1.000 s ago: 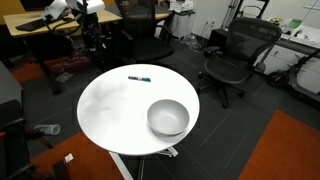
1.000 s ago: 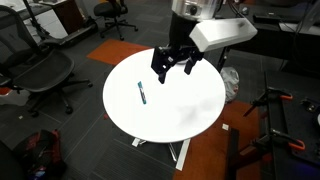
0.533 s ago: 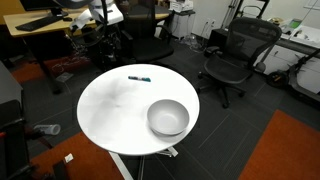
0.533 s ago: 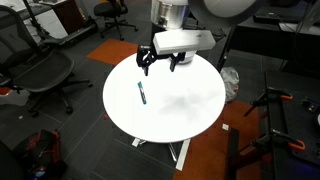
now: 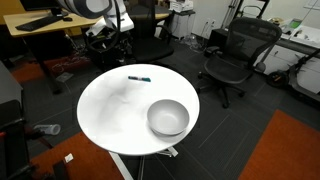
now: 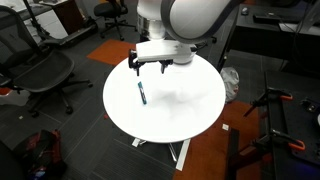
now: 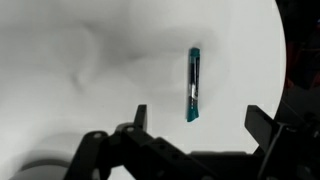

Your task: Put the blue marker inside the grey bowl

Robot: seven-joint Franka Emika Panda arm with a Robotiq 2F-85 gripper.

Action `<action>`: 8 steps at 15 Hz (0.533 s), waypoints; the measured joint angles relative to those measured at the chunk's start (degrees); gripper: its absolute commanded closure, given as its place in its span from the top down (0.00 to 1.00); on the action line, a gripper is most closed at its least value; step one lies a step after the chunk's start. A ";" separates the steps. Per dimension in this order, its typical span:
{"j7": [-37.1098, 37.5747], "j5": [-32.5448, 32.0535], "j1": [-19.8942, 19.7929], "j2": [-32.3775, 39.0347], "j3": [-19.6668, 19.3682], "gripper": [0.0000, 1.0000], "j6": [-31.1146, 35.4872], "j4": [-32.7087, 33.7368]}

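The blue marker (image 5: 139,77) lies flat on the white round table (image 5: 115,110) near its far edge. It also shows in the other exterior view (image 6: 141,93) and in the wrist view (image 7: 192,85), teal end toward the gripper. The grey bowl (image 5: 168,118) stands upright and empty on the table, well apart from the marker. My gripper (image 6: 145,66) hangs open and empty above the table near the marker. In the wrist view the gripper (image 7: 200,122) has its jaws wide apart, the marker just ahead of the gap. The arm hides the bowl in the exterior view that shows the gripper from the front.
Black office chairs (image 5: 232,55) stand around the table, and another chair (image 6: 45,75) is beside it. A desk (image 5: 40,25) stands behind the arm. An orange floor mat (image 5: 290,150) lies beside the table.
The arm has swung across the table toward the marker side. The gripper stays open. Marker and bowl have not moved.
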 measured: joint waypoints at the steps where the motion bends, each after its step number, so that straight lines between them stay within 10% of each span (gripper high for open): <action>1: 0.02 0.00 0.12 1.03 -0.31 1.00 0.04 0.90; 8: 0.02 -0.01 0.55 7.79 -1.74 1.00 2.73 6.16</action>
